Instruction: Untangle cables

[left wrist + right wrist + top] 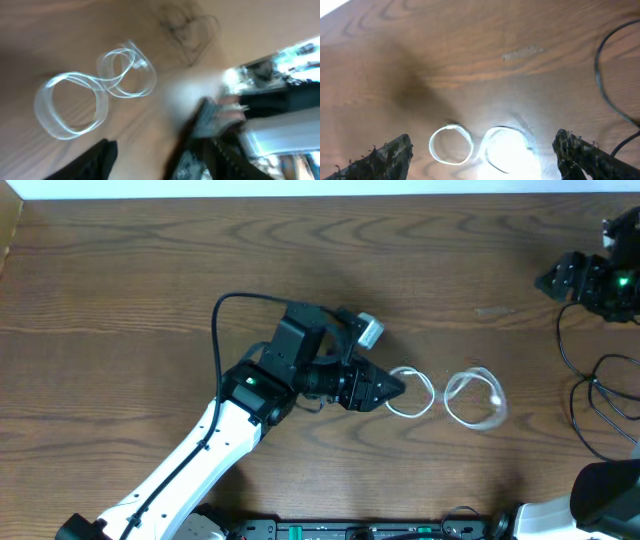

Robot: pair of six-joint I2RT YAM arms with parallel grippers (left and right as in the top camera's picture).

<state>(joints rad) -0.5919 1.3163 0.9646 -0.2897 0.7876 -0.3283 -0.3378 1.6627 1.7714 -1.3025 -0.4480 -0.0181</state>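
The white cable [434,393] lies on the wooden counter [150,300], a little right of the middle. It is curled into two loops side by side that meet where the strands cross, with a small pale plug end on the right-hand loop. It rests flat on the wood and nothing grips it.

The left claw [392,388] reaches in from the near left and points right. Its tip is just beside the left-hand loop, but the overhead view does not settle whether it touches the cable. The left wrist view is blurred. It shows one dark finger [100,159] at the lower left and dark parts further right, with bare wood between them. The claw looks partly spread and has hold of nothing.

The right claw [484,141] hangs above the counter on the far right side. Its two dark fingers [387,156] stand wide apart at the lower corners of its own view. Only wood and the two white loops show between them, lower down, so it holds nothing.

The black cables [598,70] are thin cords looping along the right edge of the counter, well apart from the white one. From here I cannot tell how they cross one another.
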